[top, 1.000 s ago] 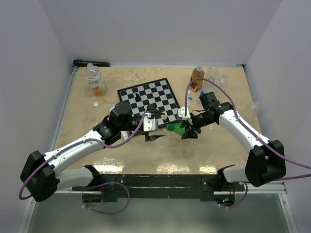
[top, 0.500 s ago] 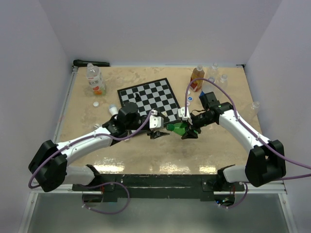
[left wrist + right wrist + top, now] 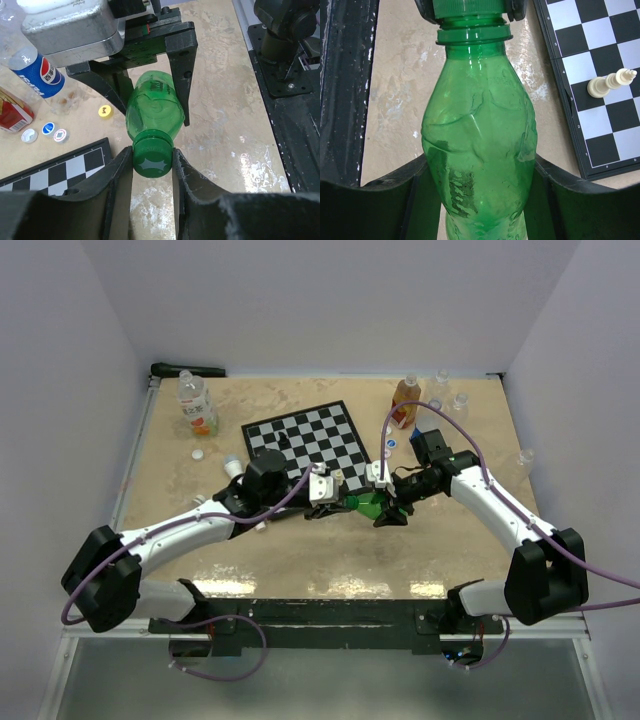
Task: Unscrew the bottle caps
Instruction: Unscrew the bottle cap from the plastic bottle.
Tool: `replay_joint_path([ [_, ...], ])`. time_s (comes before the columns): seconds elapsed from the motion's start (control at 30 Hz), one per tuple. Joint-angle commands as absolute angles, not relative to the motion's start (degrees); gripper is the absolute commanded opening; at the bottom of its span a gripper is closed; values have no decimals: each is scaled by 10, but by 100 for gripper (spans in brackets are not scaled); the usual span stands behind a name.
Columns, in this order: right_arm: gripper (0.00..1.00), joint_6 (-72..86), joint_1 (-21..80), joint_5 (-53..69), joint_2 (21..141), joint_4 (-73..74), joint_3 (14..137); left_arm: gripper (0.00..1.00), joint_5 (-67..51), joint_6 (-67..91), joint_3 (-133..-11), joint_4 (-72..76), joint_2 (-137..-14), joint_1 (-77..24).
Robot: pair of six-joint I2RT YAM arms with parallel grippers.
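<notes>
Just off the chessboard's [image 3: 300,435] near right corner, the bottle [image 3: 152,107] is gripped sideways by the right gripper [image 3: 389,510], and its cap [image 3: 152,160] is clamped by the left gripper [image 3: 343,502].

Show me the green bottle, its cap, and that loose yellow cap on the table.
green bottle [image 3: 480,135]: right wrist view, middle of its body.
green cap [image 3: 152,161]: left wrist view, top face.
yellow cap [image 3: 104,111]: left wrist view, its centre.
</notes>
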State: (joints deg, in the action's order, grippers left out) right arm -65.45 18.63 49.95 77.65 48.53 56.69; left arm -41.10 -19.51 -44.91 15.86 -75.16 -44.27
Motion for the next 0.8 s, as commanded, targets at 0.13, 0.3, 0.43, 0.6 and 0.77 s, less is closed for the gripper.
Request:
replay_joint_path([
  [0.13, 3, -663, 188, 501, 779, 492, 584, 0, -427, -127, -485, 163, -758, -445],
  [0.3, 3, -663, 188, 499, 778, 493, 584, 0, -365, 86, -481, 167, -725, -444],
  [0.43, 3, -664, 188, 501, 777, 494, 584, 0, -210, 369, -484, 97, -695, -442],
  [0.6, 3, -665, 192, 501, 780, 495, 584, 0, -169, 554, -492, 18, -689, -442],
  [0.77, 3, -664, 193, 497, 780, 495, 584, 0, -155, 561, -499, 25, -691, -442],
])
